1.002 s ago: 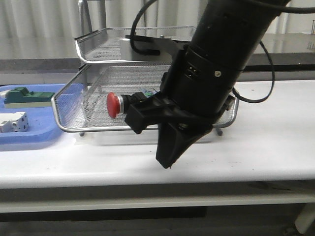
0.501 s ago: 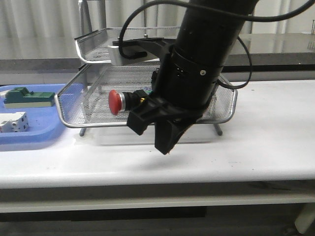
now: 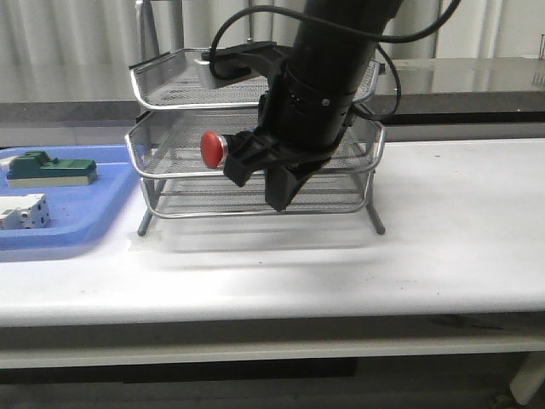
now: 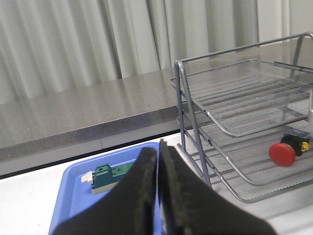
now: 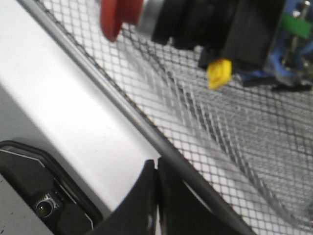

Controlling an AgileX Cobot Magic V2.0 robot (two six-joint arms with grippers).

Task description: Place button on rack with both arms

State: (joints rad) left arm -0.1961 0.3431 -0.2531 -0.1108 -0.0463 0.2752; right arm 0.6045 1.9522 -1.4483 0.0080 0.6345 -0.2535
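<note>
The button [image 3: 211,149] lies on its side on the middle tier of the silver wire-mesh rack [image 3: 170,175], red head towards the left. My right gripper [image 3: 279,203] is shut and empty, its tips down against that tier's front rim. In the right wrist view the button [image 5: 117,17] lies on the mesh just beyond the rim of the rack [image 5: 122,110], and the right gripper [image 5: 157,164] meets that rim. My left gripper [image 4: 159,147] is shut and empty above the blue tray, left of the rack [image 4: 179,98]. From there the button [image 4: 282,153] shows on the middle tier.
A flat blue tray [image 3: 51,230] lies left of the rack and holds a green-topped block [image 3: 47,166] and a white block [image 3: 21,211]. The left wrist view shows the same tray [image 4: 73,196] and green block [image 4: 105,176]. My bulky right arm hides the rack's middle.
The middle tier has slid back into the rack with the button on it, and my right gripper has moved back along with its front rim.
</note>
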